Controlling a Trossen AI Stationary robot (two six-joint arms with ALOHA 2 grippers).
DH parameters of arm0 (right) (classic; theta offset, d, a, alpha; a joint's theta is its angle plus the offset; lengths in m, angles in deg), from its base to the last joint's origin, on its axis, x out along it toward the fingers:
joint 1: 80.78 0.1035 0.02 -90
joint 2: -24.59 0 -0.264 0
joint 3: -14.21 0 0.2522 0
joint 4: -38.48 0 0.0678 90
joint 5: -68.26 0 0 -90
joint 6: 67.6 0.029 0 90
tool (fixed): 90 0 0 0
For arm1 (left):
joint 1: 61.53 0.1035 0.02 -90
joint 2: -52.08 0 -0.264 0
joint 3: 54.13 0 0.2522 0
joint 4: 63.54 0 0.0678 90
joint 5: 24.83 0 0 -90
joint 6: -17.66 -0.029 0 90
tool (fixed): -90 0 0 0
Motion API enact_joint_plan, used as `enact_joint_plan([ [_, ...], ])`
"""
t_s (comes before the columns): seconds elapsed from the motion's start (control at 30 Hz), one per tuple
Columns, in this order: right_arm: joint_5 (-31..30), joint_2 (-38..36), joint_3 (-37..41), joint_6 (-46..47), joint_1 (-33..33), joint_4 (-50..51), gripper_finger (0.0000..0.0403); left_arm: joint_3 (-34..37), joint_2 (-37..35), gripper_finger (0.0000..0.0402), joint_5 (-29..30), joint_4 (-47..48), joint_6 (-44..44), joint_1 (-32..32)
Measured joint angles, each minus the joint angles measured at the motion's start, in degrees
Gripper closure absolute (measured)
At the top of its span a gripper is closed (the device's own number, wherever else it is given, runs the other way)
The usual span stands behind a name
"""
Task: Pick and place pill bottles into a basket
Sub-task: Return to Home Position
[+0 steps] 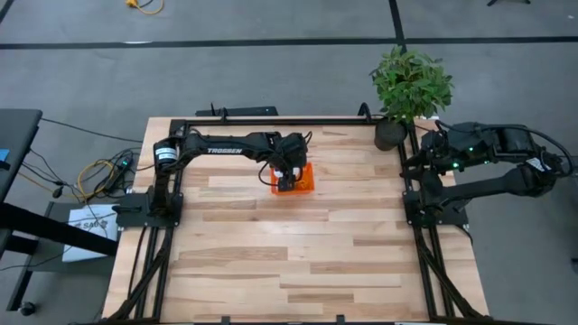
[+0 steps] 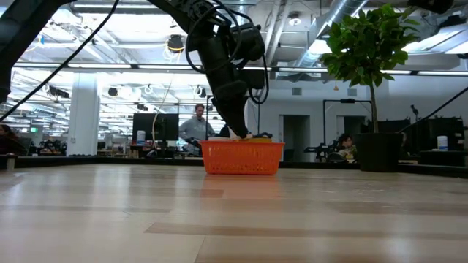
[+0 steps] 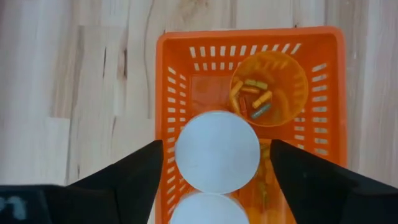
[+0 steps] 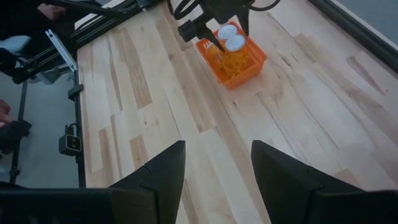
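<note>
The orange mesh basket stands on the table's far middle; it also shows in the low view and the right wrist view. My left gripper hangs over it, pointing down, open. Its fingers stand either side of an upright white-capped pill bottle in the basket, with a gap on each side. A second white cap stands beside it. An amber bottle stands upright, pills showing. My right gripper is open and empty at the table's right edge.
A potted green plant stands at the table's far right corner, near my right arm. Bare wooden table lies between the basket and the near edge. People show in the room beyond the table.
</note>
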Motion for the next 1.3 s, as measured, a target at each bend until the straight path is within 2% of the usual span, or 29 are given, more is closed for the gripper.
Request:
enact_joint_plan([
  [0.27, 0.0, 0.02, 0.0, 0.01, 0.0, 0.0, 0.0225, -0.05, -0.28, 0.0109, 0.33, 2.23, -1.29, -0.1],
  [0.43, 0.0, 0.0, 0.0, 0.01, 0.0, 0.02, 0.0225, -3.41, -0.64, 0.0109, 4.79, 6.55, -2.12, -0.13],
  [0.6, 0.0, 0.0, 0.0, -0.48, 0.0, 0.0, 0.0227, -11.31, -1.14, 0.0109, 9.23, 12.3, -2.6, -0.2],
  [0.8, -0.05, 0.01, 0.0, -0.87, 0.0, 0.0, 0.0225, -26.85, -3.0, 0.0109, 10.62, 30.07, -0.52, -0.95],
  [0.93, -0.93, 0.0, 0.0, -0.99, 0.0, -0.01, 0.0227, -33.2, -8.32, 0.0109, 10.75, 36.1, 4.32, -3.62],
  [1.1, -2.89, 0.28, 0.0, 0.84, 0.0, -0.49, 0.0226, -34.45, -18.31, 0.0109, 15.04, 37.99, 15.45, -8.39],
  [1.2, 2.06, 0.44, 0.0, -0.48, 0.0, -6.01, 0.0225, -33.63, -25.03, 0.0109, 18.18, 37.11, 18.02, -12.92],
  [1.3, 11.14, 0.28, 0.0, -6.1, 0.0, -18.12, 0.0225, -30.1, -31.99, 0.0109, 18.63, 28.59, 16.97, -19.12],
])
